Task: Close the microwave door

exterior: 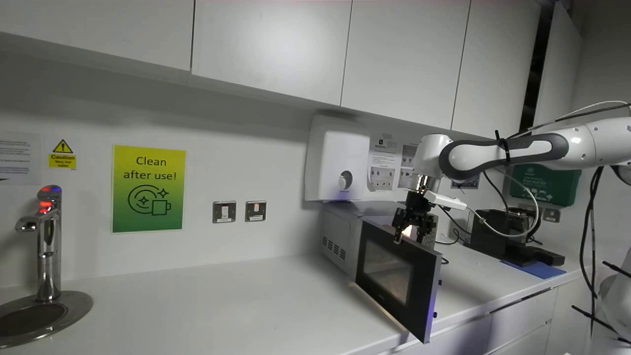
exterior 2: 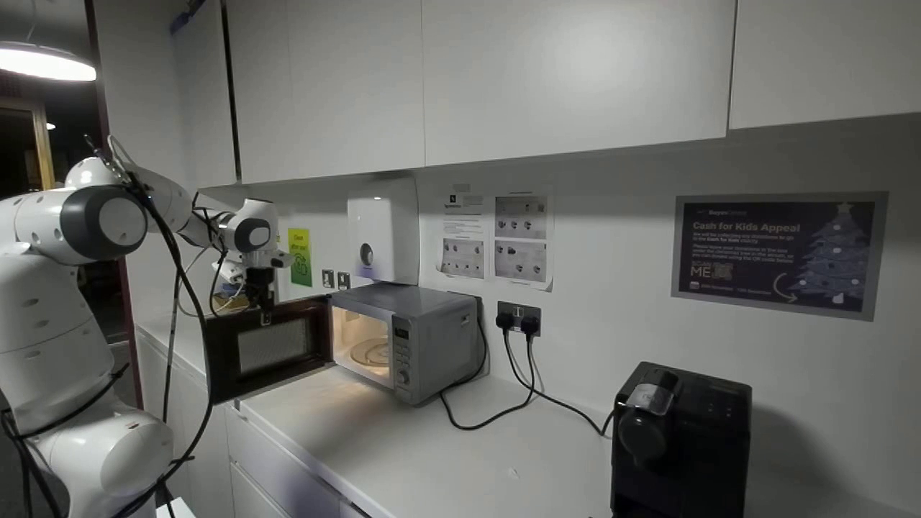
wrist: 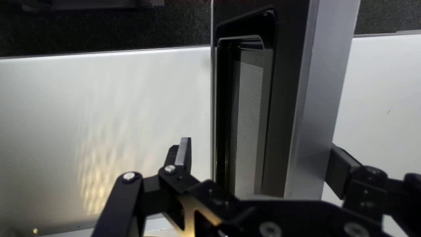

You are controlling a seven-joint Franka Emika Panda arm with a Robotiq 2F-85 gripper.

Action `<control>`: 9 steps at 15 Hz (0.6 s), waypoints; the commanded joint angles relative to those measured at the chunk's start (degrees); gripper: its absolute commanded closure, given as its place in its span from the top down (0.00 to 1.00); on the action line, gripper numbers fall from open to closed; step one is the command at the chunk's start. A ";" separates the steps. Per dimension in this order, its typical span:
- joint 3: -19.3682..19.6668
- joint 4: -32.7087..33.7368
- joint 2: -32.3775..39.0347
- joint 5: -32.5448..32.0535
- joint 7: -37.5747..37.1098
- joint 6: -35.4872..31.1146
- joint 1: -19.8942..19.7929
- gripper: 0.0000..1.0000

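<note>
The microwave (exterior 2: 439,338) stands on the counter with its lit interior and glass turntable showing in an exterior view. Its door (exterior 2: 273,349) is swung wide, jutting out past the counter's front edge; the dark glass front of the door (exterior: 421,291) also shows in an exterior view. My gripper (exterior: 409,236) points down at the door's top edge. In the wrist view the gripper (wrist: 259,141) is open, its fingers on either side of the door (wrist: 286,82). The right finger (wrist: 342,169) is against or very close to the grey outer side; a gap separates the left finger (wrist: 184,151) from the inner side.
A white wall dispenser (exterior: 340,162) hangs just above the microwave, under wall cupboards (exterior: 404,59). A black coffee machine (exterior 2: 683,439) stands farther along the counter (exterior 2: 496,460), with power cables (exterior 2: 496,424) between. A chrome tap (exterior: 49,246) rises at the counter's far end.
</note>
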State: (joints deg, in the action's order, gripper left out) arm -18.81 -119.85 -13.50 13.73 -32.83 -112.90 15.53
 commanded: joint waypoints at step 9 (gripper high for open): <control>1.45 -4.26 -4.57 2.75 0.94 -0.46 -1.29 1.00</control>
State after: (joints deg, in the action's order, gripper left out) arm -17.94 -121.81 -15.32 15.00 -32.83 -112.90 14.87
